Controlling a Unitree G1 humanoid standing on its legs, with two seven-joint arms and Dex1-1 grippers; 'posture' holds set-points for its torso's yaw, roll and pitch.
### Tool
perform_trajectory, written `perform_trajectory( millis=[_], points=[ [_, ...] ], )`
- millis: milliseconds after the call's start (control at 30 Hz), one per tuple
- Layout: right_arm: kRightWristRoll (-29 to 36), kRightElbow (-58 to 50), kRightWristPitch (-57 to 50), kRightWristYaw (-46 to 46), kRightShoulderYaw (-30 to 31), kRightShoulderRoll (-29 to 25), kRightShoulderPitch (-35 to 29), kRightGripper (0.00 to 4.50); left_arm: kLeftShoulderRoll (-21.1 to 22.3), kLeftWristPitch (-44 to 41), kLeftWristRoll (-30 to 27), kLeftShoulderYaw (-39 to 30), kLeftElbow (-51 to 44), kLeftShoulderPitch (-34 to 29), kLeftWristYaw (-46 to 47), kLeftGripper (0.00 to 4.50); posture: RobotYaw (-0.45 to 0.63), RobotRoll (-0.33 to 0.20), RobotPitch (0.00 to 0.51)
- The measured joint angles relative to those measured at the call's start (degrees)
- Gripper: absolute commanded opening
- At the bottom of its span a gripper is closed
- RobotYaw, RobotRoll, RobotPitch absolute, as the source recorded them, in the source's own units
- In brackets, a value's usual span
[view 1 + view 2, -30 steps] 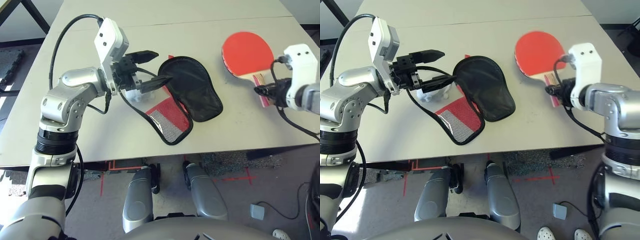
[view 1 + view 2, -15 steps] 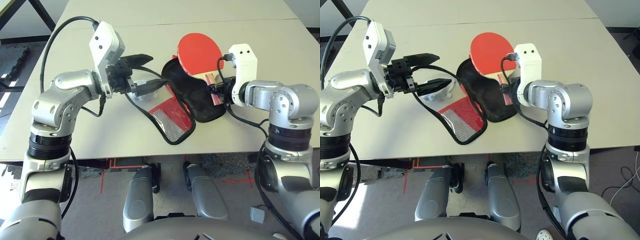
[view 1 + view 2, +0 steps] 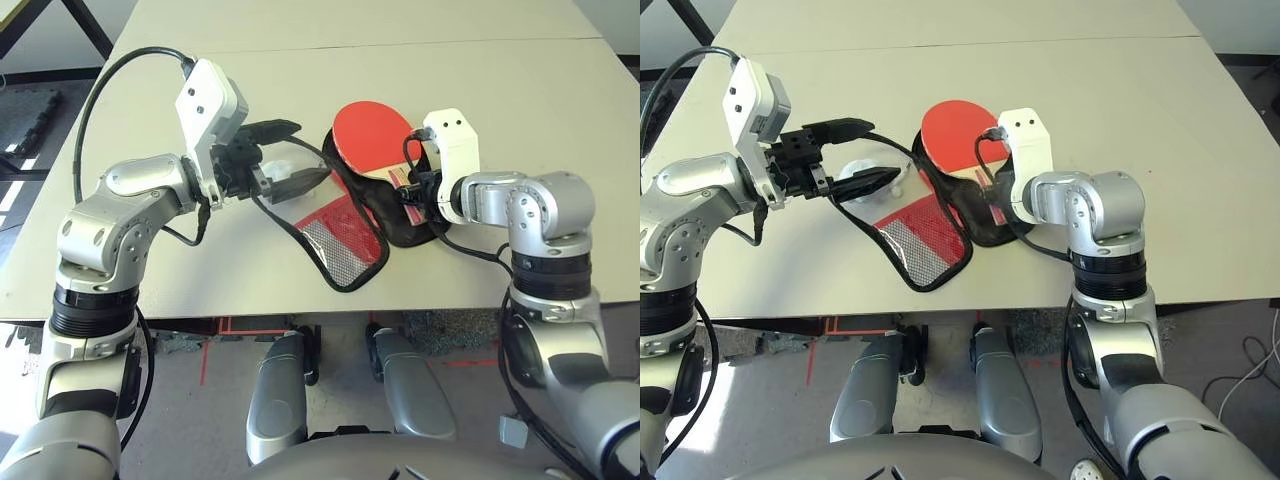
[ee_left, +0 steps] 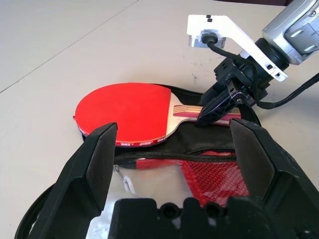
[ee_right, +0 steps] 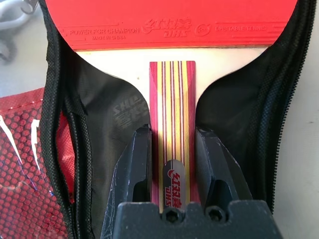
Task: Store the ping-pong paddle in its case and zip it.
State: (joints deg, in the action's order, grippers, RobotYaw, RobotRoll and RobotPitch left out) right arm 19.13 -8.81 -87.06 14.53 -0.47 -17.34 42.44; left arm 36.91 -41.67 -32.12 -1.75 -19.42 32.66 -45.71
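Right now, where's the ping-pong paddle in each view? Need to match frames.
Left eye view: ping-pong paddle, centre, over the open case.
Right eye view: paddle, centre, slightly further toward picture left.
Left wrist view: paddle, mid-frame, between that tool's fingers.
Right wrist view: paddle, blade along the upper edge, handle running down.
Shared landmark: the right tool, shut on the handle.

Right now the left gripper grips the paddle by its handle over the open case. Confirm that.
Wrong arm. The right gripper grips the ping-pong paddle by its handle over the open case, as the right wrist view shows. The left gripper stands open beside the case.
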Motion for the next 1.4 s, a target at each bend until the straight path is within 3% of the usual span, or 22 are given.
perform_trajectory(
  millis=[633,1000,1167,1400],
  points=[
    [1.0,-5.7,-3.7,-0.3,-0.2,-1.3,-2.7,1.06,-0.5,1.2,0.2,0.2,0.1,-1.8,0.4,4.5,0.12,0.0,0.271],
    [4.3,-8.9,-4.0,-7.4,-4.1,1.6,-5.0,1.06,-1.7,2.7,0.6,1.4,0.6,-1.8,-0.1,4.5,0.09,0.0,0.277],
    [8.7,-9.0,-4.0,-10.8,-5.5,1.6,-5.2,1.06,-2.0,3.5,0.9,2.1,2.2,-1.8,-0.3,4.5,0.09,0.0,0.272],
    [18.5,-8.4,-4.5,-16.0,-6.9,-0.6,-5.2,3.47,-2.2,4.7,1.4,2.5,2.4,-1.8,-0.6,4.5,0.09,0.0,0.262]
  ],
)
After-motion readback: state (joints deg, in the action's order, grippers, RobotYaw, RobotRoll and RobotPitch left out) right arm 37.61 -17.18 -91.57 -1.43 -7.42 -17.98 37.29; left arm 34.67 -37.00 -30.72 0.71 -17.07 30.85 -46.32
